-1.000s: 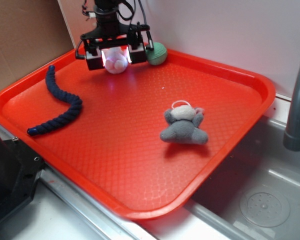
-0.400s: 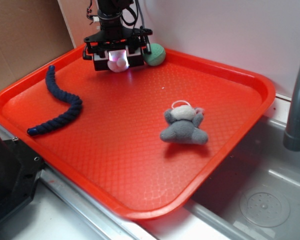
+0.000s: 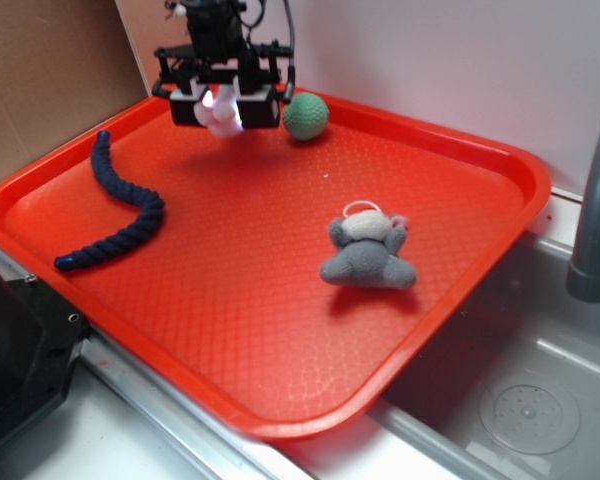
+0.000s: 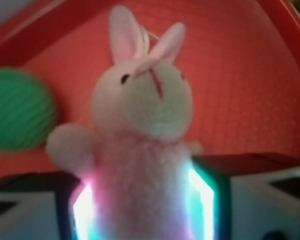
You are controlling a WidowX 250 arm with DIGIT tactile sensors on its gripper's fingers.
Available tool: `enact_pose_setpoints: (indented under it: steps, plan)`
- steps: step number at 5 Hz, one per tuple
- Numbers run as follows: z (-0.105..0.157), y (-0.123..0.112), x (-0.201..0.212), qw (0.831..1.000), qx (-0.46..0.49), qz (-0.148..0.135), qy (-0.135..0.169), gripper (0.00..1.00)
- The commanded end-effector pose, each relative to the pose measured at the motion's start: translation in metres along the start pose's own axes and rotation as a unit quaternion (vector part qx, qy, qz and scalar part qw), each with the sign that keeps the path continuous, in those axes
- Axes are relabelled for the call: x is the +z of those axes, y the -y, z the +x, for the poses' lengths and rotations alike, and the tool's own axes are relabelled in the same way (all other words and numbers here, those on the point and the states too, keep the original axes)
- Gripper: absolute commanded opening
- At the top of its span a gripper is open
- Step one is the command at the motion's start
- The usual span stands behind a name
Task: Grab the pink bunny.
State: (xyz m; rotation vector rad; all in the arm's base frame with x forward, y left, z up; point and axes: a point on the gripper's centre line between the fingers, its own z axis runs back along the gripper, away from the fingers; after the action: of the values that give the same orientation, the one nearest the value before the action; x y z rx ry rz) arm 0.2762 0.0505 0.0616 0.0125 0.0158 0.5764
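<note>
Gripper (image 3: pixel 223 105) at the tray's (image 3: pixel 500 160) far left corner, its two fingers pinching the body of the pink bunny (image 4: pixel 140 135), which hangs clear of the tray floor. Green ball (image 3: pixel 306 116) lies just beside it at the far edge; blue rope (image 3: pixel 120 205) along the left edge; grey plush (image 3: pixel 368 250) toward the right edge.

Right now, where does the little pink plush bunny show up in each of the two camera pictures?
Exterior view: the small pale pink plush bunny hangs in the robot's hand, top left, above the red plastic tray.
Wrist view: it fills the centre, clamped at the body, head pointing up.
Shared landmark: the green knitted ball beside it.
</note>
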Motion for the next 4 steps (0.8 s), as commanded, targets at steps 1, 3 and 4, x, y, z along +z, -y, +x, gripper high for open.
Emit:
enact_pose_setpoints:
  steps: [1, 3, 4]
  plan:
    - [-0.043, -0.004, 0.077, 0.983, -0.163, -0.076, -0.018, 0.00]
    - [-0.096, -0.004, 0.117, 0.964, -0.251, -0.083, -0.016, 0.00]
    - [-0.120, -0.012, 0.130, 0.965, -0.248, -0.079, 0.020, 0.00]
